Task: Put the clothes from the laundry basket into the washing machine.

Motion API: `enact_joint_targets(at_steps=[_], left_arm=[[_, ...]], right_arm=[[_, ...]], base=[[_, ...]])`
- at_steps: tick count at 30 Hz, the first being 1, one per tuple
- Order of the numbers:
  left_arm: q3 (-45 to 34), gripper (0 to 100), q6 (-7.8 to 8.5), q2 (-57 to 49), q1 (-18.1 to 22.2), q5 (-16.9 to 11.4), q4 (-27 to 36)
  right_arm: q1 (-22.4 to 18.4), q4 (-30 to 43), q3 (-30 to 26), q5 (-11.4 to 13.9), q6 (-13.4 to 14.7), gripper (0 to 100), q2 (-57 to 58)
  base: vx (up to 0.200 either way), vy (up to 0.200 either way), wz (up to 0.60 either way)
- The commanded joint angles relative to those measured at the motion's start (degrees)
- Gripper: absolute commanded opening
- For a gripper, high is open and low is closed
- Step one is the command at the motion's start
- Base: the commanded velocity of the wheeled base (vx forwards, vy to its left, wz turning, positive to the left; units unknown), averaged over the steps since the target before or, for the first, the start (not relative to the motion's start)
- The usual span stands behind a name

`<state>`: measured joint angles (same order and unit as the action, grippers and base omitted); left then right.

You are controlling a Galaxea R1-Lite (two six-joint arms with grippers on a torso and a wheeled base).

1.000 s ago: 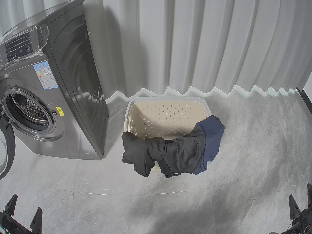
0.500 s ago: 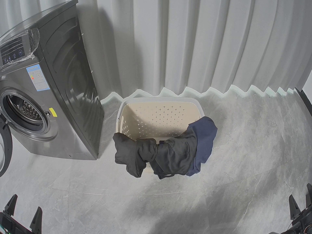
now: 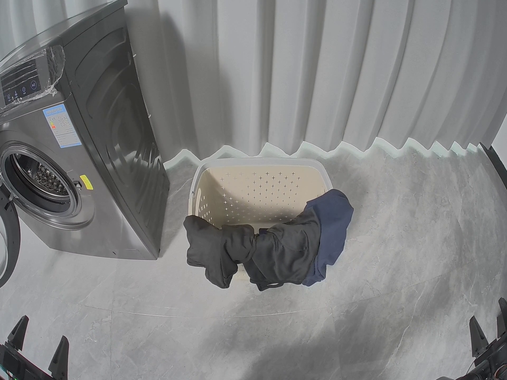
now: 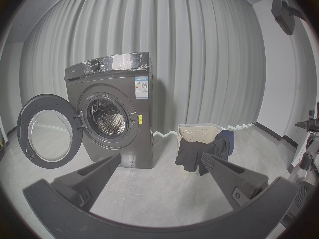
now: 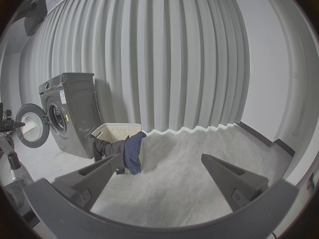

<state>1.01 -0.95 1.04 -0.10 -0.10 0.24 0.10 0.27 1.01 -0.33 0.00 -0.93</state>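
Judging by how they sag, we take the clothes for light, limp cloth that snags easily, with nothing stiff to push against and nothing fragile. The grey garment [image 3: 253,249] is draped over the near rim of the basket [image 3: 264,162]. One bunched end hangs outside at the left near corner, down toward the floor [image 3: 396,281]. The navy garment [image 3: 331,220] lies over the right near corner and seems partly under the grey one, so lifting one may drag the other.

The basket stands on the floor just beside the washer [image 3: 105,133], whose door [image 4: 50,131] is swung wide with the drum open. Both arms are low and well apart from the basket. The left end effector [image 4: 160,156] has its fingers spread wide and empty, and so does the right end effector [image 5: 161,156].

We would pinch a thick fold where the cloth crests the rim rather than a loose hem. A bunched handful should slip less and lift the trailing ends clear of the rim.
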Motion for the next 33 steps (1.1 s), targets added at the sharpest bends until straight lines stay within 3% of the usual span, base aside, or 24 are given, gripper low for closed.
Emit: enact_joint_targets(at_steps=[1,5,14,30,33], left_arm=[[-1.01,100,0.07,-1.04,0.01,0.01,0.02],[-0.92,100,-0.02,-1.04,0.01,0.01,0.02],[-0.92,100,0.07,-1.04,0.01,0.01,0.02],[-0.92,100,0.25,-1.04,0.01,0.01,0.02],[-0.92,100,0.25,-1.04,0.01,0.01,0.02]], right_arm=[[0.08,0.00,-0.92,0.07,0.00,100,0.93],[0.08,0.00,-0.92,0.07,0.09,100,0.93],[0.08,0.00,-0.92,0.07,0.00,100,0.93],[-0.10,-0.18,-0.92,0.07,0.35,100,0.93],[-0.01,-2.82,2.50,0.77,0.44,100,0.93]], base=[[0.000,0.000,0.00],[0.000,0.000,0.00],[0.200,0.000,0.00],[0.000,0.000,0.00],[0.000,0.000,0.00]])
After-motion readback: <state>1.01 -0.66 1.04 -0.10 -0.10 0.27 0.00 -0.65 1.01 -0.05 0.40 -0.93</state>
